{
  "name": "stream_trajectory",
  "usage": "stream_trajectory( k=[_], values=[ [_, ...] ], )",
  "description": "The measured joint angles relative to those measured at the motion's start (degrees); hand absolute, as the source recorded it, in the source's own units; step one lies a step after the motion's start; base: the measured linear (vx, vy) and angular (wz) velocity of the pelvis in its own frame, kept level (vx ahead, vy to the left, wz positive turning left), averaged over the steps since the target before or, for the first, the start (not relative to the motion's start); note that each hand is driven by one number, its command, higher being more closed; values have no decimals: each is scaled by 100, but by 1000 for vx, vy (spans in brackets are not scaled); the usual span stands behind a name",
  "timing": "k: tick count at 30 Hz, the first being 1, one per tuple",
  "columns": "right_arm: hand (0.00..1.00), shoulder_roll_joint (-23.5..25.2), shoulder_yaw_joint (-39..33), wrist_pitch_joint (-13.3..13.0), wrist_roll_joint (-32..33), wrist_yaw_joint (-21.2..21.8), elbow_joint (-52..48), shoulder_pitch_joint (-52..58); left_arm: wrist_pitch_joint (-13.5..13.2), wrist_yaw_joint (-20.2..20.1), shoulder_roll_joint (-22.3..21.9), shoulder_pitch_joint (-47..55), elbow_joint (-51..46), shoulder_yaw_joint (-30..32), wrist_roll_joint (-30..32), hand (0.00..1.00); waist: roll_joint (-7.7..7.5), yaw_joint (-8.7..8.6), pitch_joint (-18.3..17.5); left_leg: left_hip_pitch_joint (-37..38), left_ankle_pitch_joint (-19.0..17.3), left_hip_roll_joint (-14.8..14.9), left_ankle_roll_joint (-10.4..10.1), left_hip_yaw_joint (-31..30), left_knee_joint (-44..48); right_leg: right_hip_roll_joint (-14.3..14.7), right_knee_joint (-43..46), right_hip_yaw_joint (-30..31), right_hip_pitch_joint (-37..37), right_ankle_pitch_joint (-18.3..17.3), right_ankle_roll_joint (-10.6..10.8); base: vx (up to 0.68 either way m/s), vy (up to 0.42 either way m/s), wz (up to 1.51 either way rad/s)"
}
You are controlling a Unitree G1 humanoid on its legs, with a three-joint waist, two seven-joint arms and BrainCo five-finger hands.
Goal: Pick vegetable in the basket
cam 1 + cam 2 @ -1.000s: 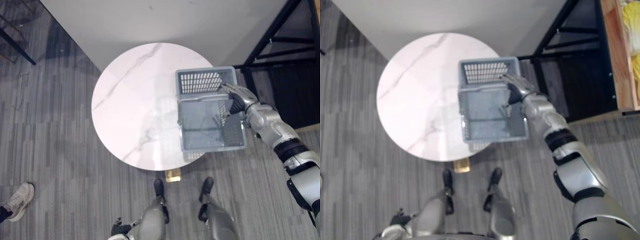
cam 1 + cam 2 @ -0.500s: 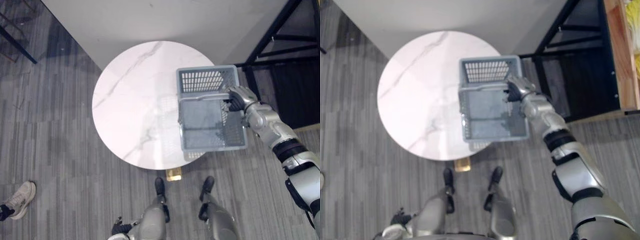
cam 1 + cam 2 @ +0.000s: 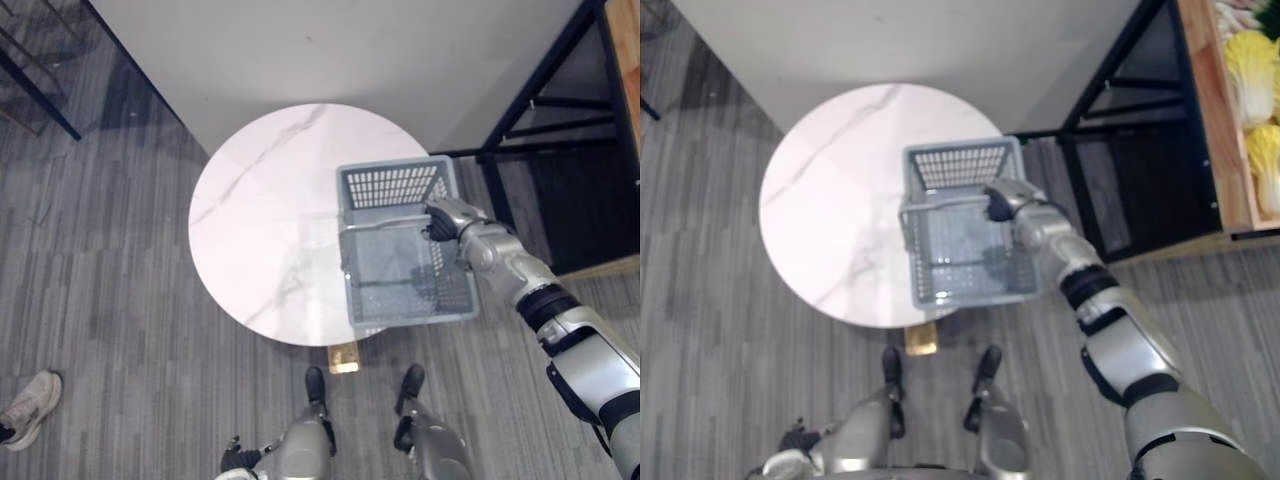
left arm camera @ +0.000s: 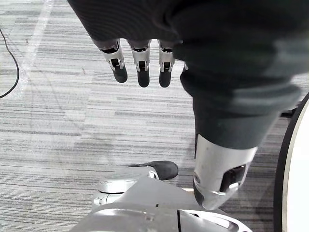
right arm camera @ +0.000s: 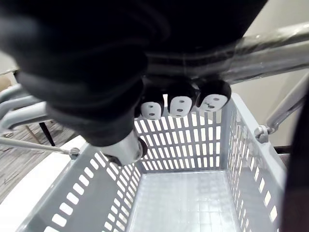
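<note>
A: Basket (image 3: 392, 186) empty, out over the table (image 3: 260, 230) edge, right hand (image 3: 447, 217) curled tight round its handle (image 3: 385, 226).
B: Nothing picked yet, I'd say. Cabbages (image 3: 1252, 70) wait on the shelf (image 3: 1202, 100); left hand (image 4: 140, 60) hangs slack, fingers straight.

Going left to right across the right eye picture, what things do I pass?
First the round white table, then the grey basket, the black rack, the wooden crate of cabbages.

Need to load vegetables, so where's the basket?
In the eye views, the basket is at the right near edge of the round table, its handle gripped by the right hand.
</note>
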Motion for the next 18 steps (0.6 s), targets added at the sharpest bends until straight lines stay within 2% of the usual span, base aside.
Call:
stream_trajectory(
  k=[4, 6, 9, 13, 16, 18],
  values=[
    [100, -27, 274, -26, -146, 148, -557, 13, 77, 35, 27, 28, 20, 148, 77, 0, -124, -11, -85, 231, -1, 13, 0, 173, -95, 66, -197, 171, 169, 104, -3, 20, -5, -22],
    [100, -179, 274, -103, -85, 217, -1231, 51, 147, 40, 75, 56, 57, 247, 93, 0, -245, -127, -205, 305, -2, 25, -2, 296, -128, 99, -228, 283, 173, 123, 2, 22, -10, -26],
    [100, -503, 274, -154, 43, 288, -1814, 213, 203, 34, 109, 93, 65, 288, 279, 0, -274, -240, -412, 335, -6, 25, -5, 325, -131, 104, -242, 305, 191, 129, 10, 26, -4, -7],
    [100, -1125, 270, -167, 412, 357, -2705, 706, 208, -74, 110, 114, 127, 283, 318, 0, -289, -260, -764, 477, -57, 42, -46, 422, -135, 139, -303, 428, 293, 141, 26, 29, -11, -15],
    [100, -1501, 258, -310, 802, 441, -3387, 1135, 232, -159, 138, 127, 268, 286, 527, 0, -301, -379, -983, 558, -87, 77, -67, 483, -137, 182, -321, 507, 333, 140, 27, 8, -21, -14],
    [100, -1672, 249, -389, 963, 535, -3674, 1358, 241, -172, 141, 146, 296, 285, 537, 0, -294, -399, -1048, 601, -98, 91, -83, 540, -138, 201, -321, 568, 334, 139, 27, 1, -27, -18]
  ],
)
